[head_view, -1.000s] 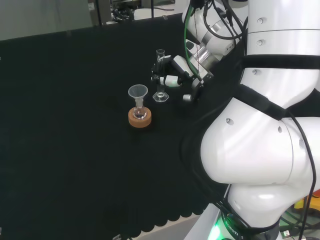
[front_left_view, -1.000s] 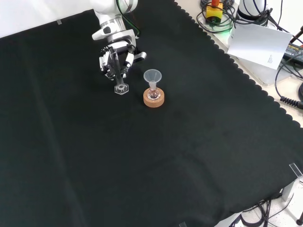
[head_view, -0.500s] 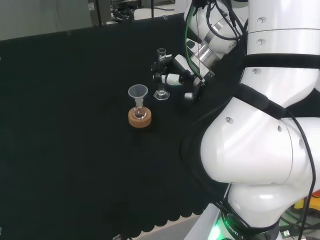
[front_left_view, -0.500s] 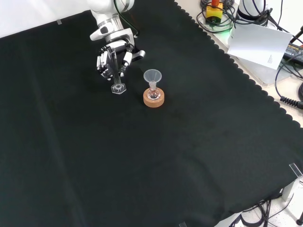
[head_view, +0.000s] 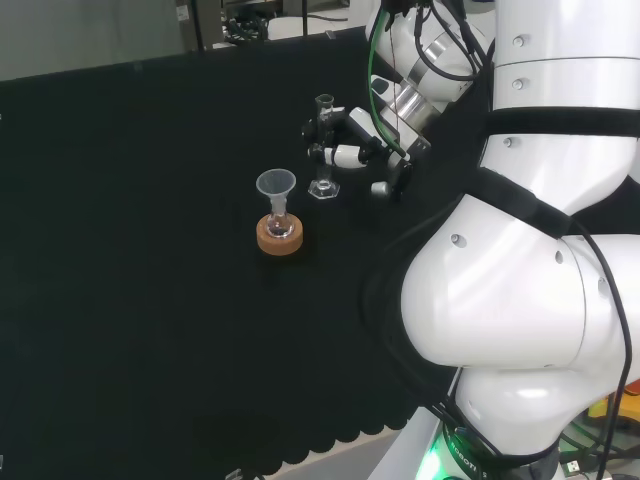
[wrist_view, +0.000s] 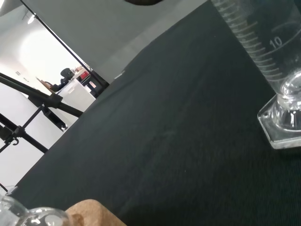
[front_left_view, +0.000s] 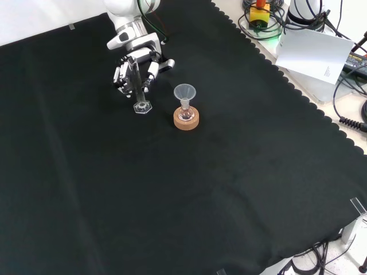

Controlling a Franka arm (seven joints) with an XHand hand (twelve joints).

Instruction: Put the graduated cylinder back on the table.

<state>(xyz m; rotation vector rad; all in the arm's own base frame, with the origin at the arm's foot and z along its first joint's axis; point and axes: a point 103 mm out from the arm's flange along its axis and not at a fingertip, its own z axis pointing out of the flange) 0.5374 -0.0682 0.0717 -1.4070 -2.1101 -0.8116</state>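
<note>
Cloth [front_left_view: 229, 189]: black sheet with a scalloped edge, spread over most of the bench.
Arm [head_view: 520, 270]: white links bulk at the right of the head view; the wrist reaches out over the cloth.
Hand [front_left_view: 137, 66]: black and white, entering from the top of the front view, poised right behind the cylinder. Its fingers [head_view: 340, 155] bracket the tube's upper part, apparently parted; whether they touch the glass cannot be told.
Cylinder [front_left_view: 138, 86]: clear graduated tube, upright, its hexagonal foot flat on the cloth just left of the cork ring in the front view. In the wrist view its base [wrist_view: 284, 125] sits on the fabric, scale marks visible on the wall above.
Cork ring [front_left_view: 187, 118]: round stand near the cylinder, apart from it, carrying a small flask.
Flask [head_view: 279, 226]: small round glass vessel seated in the ring.
Funnel [head_view: 275, 187]: clear plastic, standing in the flask's neck, mouth upward.
</note>
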